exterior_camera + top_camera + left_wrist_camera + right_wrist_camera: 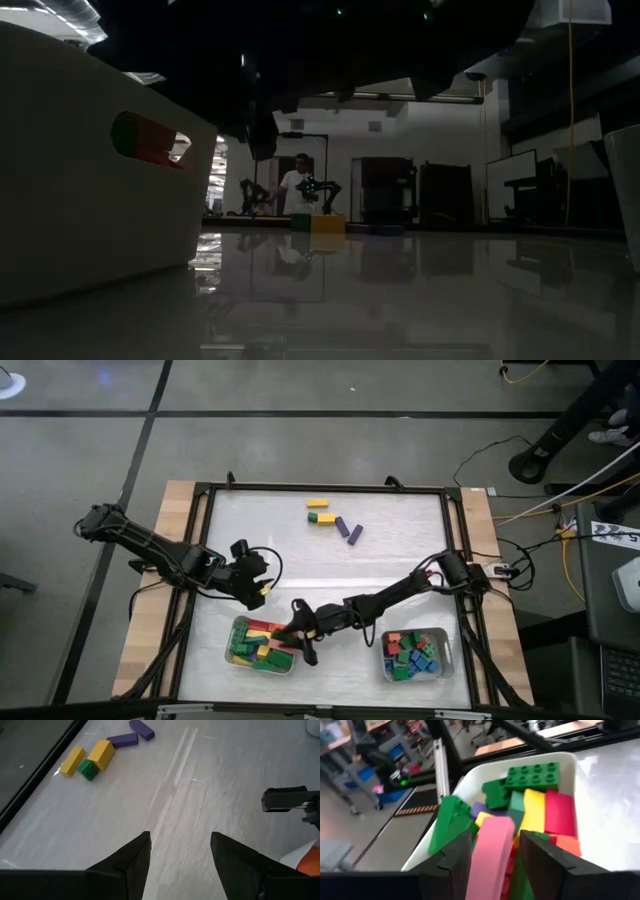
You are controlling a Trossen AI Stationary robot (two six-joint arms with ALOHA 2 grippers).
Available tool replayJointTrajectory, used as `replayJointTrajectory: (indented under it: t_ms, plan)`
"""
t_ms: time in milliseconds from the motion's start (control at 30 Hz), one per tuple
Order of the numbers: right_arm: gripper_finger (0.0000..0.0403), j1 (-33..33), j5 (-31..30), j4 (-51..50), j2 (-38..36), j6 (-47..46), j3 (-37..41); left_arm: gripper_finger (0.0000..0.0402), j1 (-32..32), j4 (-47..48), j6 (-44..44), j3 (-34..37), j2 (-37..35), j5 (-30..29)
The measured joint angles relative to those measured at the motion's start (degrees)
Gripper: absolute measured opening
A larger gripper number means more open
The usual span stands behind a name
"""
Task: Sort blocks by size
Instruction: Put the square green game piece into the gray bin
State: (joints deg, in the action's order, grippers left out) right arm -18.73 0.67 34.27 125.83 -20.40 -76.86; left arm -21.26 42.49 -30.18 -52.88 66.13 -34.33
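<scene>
Over the left tray (236, 656), your right tool (300, 643) is hanging right above the pile of long blocks (262, 643). In the right wrist view there's a pink block (491, 851) sitting between its two fingers (451, 862), lying over the heap, with the fingers close on either side. Honestly I can't tell whether they're pinching it or have let go, so treat that as unknown. Under it you can see green, yellow, red, orange and purple long bricks piled up in that white tray.

Your left tool (262, 590) is parked just up and to the left of the same tray, above bare table (400, 550), with nothing between its fingers (131, 861). They're spread apart and you're looking down at a slant at the tabletop through the gap.

The other tray (448, 665), near the right front corner, has the short squarish blocks (412, 656) in it: blue, green, red, a bit of orange.

Still loose on the table near the far edge: a yellow block (318, 505), a green-and-yellow pair (321, 518) just in front of it, and two purple blocks (348, 529) right beside those. The left wrist view shows the same little cluster (95, 757). The low view shows the white wall of a tray (90, 170) up close.
</scene>
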Motion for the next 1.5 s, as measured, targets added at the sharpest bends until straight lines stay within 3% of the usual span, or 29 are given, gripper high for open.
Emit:
replayJointTrajectory:
  t_ms: [133, 300, 533, 833, 933, 1033, 1233, 1367, 1500]
  plan:
    - [0.0167, 0.84, 2.74, -4.23, -2.28, 4.10, 0.07, 0.0194, 0.00, -1.39, 0.40, 0.00, 0.00, 0.00]
    - [0.0167, 2.83, 2.10, -22.26, -9.77, 9.88, 0.02, 0.0194, 1.37, -5.78, 2.55, 0.00, 0.02, -2.62]
    - [0.0167, 4.94, -8.18, -47.68, -21.95, 13.44, 0.04, 0.0194, 11.32, -13.46, 8.60, 0.00, 0.46, -3.62]
    - [0.0168, 5.73, -23.89, -73.21, -35.54, 13.70, 0.04, 0.0194, 31.17, -27.09, 15.82, 0.00, 8.79, 9.36]
    - [0.0168, 5.73, -26.69, -78.96, -38.94, 13.72, 0.04, 0.0194, 36.67, -32.21, 16.16, 0.00, 13.16, 11.45]
    - [0.0168, 5.73, -27.11, -84.38, -41.30, 13.71, 0.04, 0.0194, 41.26, -36.40, 18.83, 0.00, 17.60, 13.18]
    - [0.0168, 5.67, -27.06, -96.09, -42.96, 13.68, 0.15, 0.0194, 46.61, -43.40, 39.46, -0.02, 25.43, 23.26]
    - [0.0168, 5.67, -26.82, -97.49, -43.07, 13.66, 2.90, 0.0194, 47.25, -45.72, 48.23, -0.01, 29.33, 28.14]
    - [0.0168, 5.65, -25.37, -96.86, -43.07, 13.62, 7.61, 0.0194, 47.13, -46.50, 53.60, 0.02, 31.65, 28.64]
